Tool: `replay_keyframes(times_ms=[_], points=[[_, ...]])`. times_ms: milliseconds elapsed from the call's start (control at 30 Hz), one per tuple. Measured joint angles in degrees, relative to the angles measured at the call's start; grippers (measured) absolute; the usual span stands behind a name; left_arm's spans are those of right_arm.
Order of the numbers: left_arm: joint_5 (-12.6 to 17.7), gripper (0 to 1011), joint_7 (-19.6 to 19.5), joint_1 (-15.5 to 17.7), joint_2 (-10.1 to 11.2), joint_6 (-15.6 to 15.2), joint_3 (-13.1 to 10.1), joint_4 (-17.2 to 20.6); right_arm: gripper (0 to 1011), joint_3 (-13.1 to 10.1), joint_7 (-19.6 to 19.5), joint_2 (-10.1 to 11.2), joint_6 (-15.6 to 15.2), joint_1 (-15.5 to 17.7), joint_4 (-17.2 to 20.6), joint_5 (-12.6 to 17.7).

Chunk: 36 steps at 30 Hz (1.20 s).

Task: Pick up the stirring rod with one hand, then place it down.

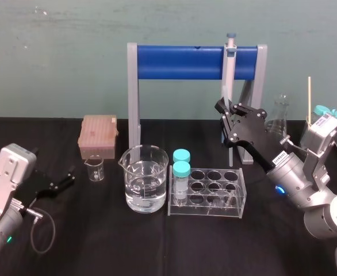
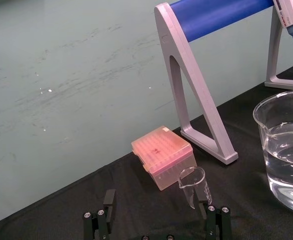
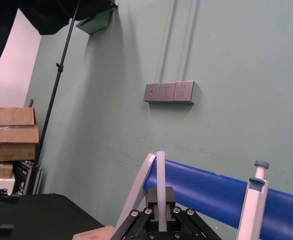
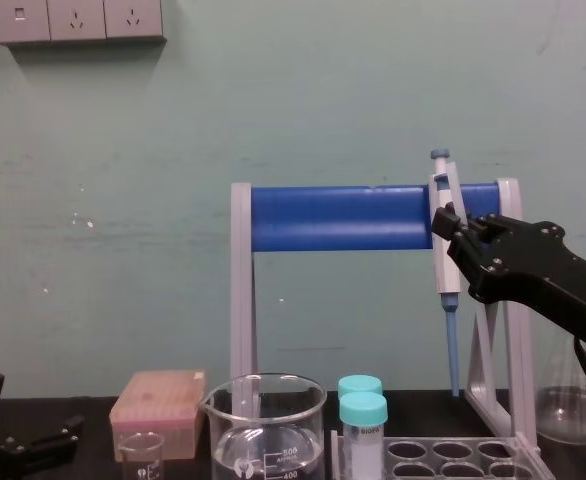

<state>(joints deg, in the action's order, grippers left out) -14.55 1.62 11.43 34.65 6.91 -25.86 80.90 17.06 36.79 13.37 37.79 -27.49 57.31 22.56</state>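
The stirring rod (image 3: 160, 172), a thin whitish translucent stick, stands straight up from between the fingers of my right gripper (image 3: 160, 200), which is shut on it. That gripper (image 1: 225, 109) hangs raised above the table, just in front of the blue pipette stand (image 1: 186, 62) and beside the hanging pipette (image 1: 229, 66). From the chest it shows at the right (image 4: 445, 222), level with the blue bar. My left gripper (image 1: 69, 176) rests low at the table's left, open, its fingers (image 2: 109, 200) spread with nothing between them.
A large beaker of water (image 1: 144, 179) stands mid-table, with a clear tube rack (image 1: 214, 194) holding two teal-capped tubes (image 1: 182, 168) to its right. A small beaker (image 1: 94, 168) and a pink tip box (image 1: 99, 135) sit left. A flask (image 1: 280, 114) stands back right.
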Motion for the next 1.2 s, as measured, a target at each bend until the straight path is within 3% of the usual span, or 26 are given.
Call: replay_keyframes(times_ms=[1200], points=[[0.00,1000,0.00,0.00,0.00,0.00,0.00,0.00,71,0.01,-0.01,0.00,0.01,0.00,0.00,-0.01]])
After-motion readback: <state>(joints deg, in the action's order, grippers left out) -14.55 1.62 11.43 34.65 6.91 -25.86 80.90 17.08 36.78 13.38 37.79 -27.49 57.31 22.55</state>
